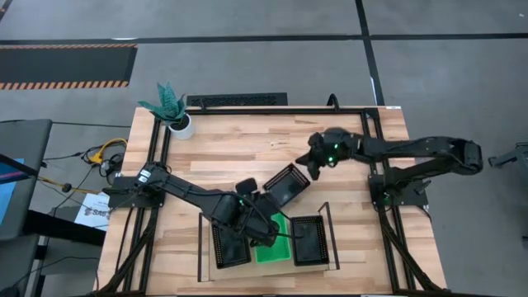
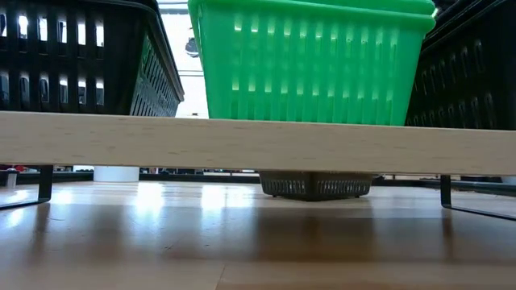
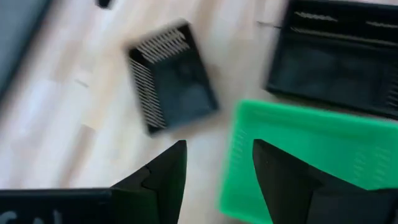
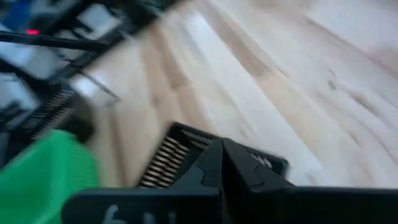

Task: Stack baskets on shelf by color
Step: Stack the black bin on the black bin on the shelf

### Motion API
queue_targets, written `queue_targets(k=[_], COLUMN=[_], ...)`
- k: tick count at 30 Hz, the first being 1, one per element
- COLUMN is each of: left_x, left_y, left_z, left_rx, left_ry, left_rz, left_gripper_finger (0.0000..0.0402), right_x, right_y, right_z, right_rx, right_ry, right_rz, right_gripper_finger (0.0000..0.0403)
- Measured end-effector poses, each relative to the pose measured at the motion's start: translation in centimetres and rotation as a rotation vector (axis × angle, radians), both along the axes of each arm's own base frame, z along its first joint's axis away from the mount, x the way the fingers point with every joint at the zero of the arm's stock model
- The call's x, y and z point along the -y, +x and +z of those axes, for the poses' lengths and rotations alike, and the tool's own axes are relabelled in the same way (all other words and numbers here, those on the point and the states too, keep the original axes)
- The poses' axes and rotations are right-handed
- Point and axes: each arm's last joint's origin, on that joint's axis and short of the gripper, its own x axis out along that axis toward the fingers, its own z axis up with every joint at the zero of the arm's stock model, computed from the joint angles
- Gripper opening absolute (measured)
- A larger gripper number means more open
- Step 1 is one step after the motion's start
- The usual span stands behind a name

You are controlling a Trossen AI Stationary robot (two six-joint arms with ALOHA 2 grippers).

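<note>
High: shelf (image 1: 208, 266) holds black, green baskets (image 1: 271, 247), black; left gripper (image 1: 262, 221) above green.
Left wrist: jaws parted, empty; loose black basket (image 3: 173, 74) ahead.
Right wrist: right gripper (image 4: 222, 149) jaws closed, empty, loose basket beyond.

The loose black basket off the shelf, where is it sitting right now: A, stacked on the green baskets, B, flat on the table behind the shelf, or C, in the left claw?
B: the loose black basket lies on the bare table behind the shelf, with neither claw closed on it and apart from the green baskets.
</note>
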Motion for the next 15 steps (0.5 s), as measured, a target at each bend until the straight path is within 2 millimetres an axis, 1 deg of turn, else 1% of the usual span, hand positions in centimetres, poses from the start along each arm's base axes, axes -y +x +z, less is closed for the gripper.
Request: queue_targets(k=[4, 7, 9, 12, 15], left_x=[-1.1, -2.6, -3.9, -6.2, -8.4], left_y=[0.0, 0.2, 0.5, 1.4, 2.1], left_z=[0.1, 0.0, -0.1, -0.1, -0.1], left_rx=[-0.016, -0.083, -0.145, -0.188, -0.229], left_ry=[0.189, 0.213, 0.22, 0.211, 0.199], left_rz=[-0.012, -0.039, -0.09, -0.145, -0.228], left_gripper_finger=[0.0172, 0.0172, 0.0172, 0.0172, 0.0172], right_x=[-0.2, -0.8, -1.3, -2.4, -3.5], right_y=[-0.9, -2.4, -3.4, -4.6, -5.3], right_z=[3.3, 4.8, 5.0, 5.1, 5.2], right_rx=[0.03, 0.004, -0.024, -0.063, -0.097], right_ry=[-0.007, -0.015, -0.008, 0.002, -0.014], right_rz=[0.105, 0.143, 0.157, 0.191, 0.219], right_gripper_finger=[0.0017, 0.0018, 0.0022, 0.0028, 0.0031])
